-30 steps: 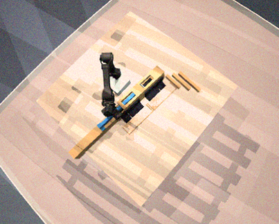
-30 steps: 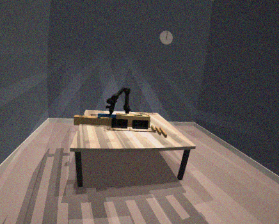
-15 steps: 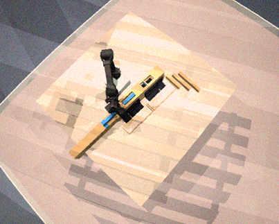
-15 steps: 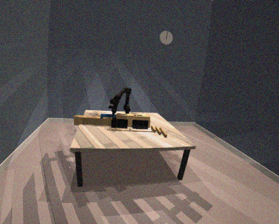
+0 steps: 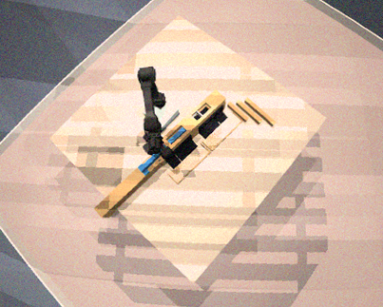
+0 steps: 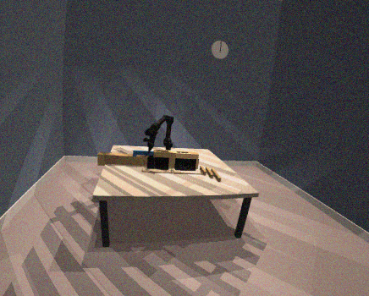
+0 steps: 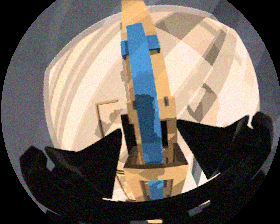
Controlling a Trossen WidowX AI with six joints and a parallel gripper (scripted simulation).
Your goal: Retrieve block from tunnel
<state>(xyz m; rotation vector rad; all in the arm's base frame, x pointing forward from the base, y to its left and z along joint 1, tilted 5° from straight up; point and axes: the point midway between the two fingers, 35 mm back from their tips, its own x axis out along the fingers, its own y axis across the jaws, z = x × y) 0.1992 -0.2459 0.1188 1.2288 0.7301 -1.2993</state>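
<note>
Gripper (image 5: 164, 156) (image 6: 150, 150) (image 7: 149, 127) open, astride the blue handle (image 5: 146, 165) (image 6: 141, 153) (image 7: 142, 75). We cannot see the block, presumably inside the wooden tunnel (image 5: 190, 126) (image 6: 172, 155) (image 7: 150, 175). Risk: off-line pulling could jam the cage; shallow closing could slip.

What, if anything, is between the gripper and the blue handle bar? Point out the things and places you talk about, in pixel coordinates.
Nothing visible. The gripper (image 5: 166, 155) (image 6: 150, 148) (image 7: 149, 127) is open, its fingers on either side of the blue bar (image 5: 147, 165) (image 6: 140, 153) (image 7: 141, 65). The wooden tunnel (image 5: 190, 128) (image 6: 173, 161) (image 7: 134, 176) covers part of the bar farther along; I can't make out the block.
</note>
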